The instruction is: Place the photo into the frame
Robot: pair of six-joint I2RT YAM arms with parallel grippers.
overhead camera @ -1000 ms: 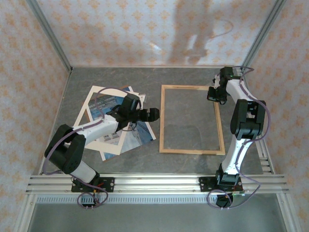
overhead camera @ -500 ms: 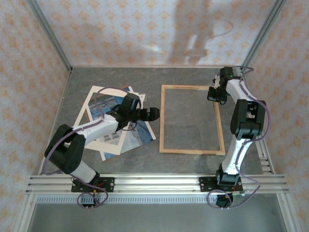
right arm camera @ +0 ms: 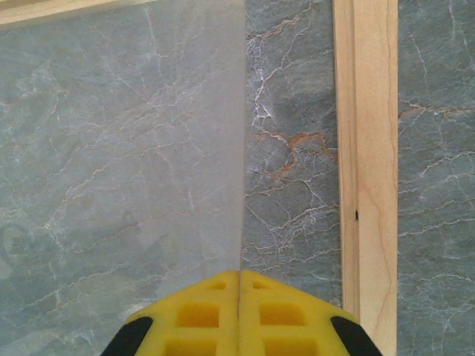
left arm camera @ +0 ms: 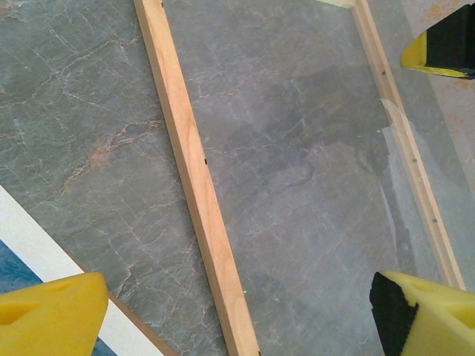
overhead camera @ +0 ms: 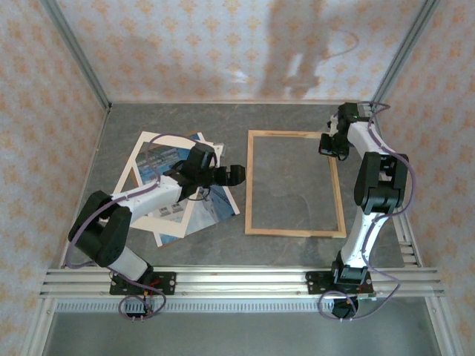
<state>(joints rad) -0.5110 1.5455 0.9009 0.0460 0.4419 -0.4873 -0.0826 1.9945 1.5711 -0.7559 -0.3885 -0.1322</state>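
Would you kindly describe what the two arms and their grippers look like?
Both the left arm and the right arm have white tubular links and chunky black joint housings, with a thin purplish cable looping alongside each. The left gripper has yellow block fingers edged in black; the right gripper has yellow fingers with rectangular hollows.

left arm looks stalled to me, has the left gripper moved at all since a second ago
No. In the top view the left gripper stays at the same spot just left of the frame's left strip, jaws open.
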